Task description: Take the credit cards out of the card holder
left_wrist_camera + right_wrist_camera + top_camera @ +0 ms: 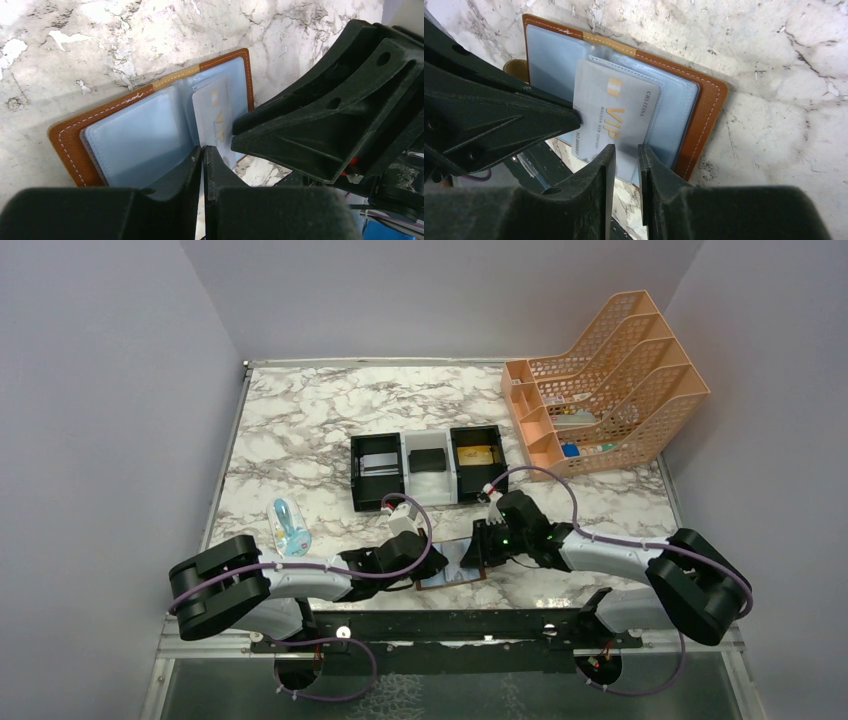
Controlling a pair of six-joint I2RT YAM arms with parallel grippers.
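The brown leather card holder (455, 573) lies open near the table's front edge, pale blue pockets up (135, 135) (704, 110). A silver-grey card with gold VIP lettering (616, 115) (215, 115) sticks partly out of one pocket. My left gripper (204, 149) (432, 565) is shut and empty, its tips at the edge of the card. My right gripper (626, 150) (483, 545) is narrowly open, its tips at the card's protruding edge. A dark grey card (378, 464) and a gold-tan card (474, 454) lie in the tray.
The black-and-white three-compartment tray (428, 490) sits behind the holder, a small black block (428, 459) in its middle compartment. An orange mesh file rack (610, 380) stands at the back right. A small blue-and-white object (290, 527) lies at the left.
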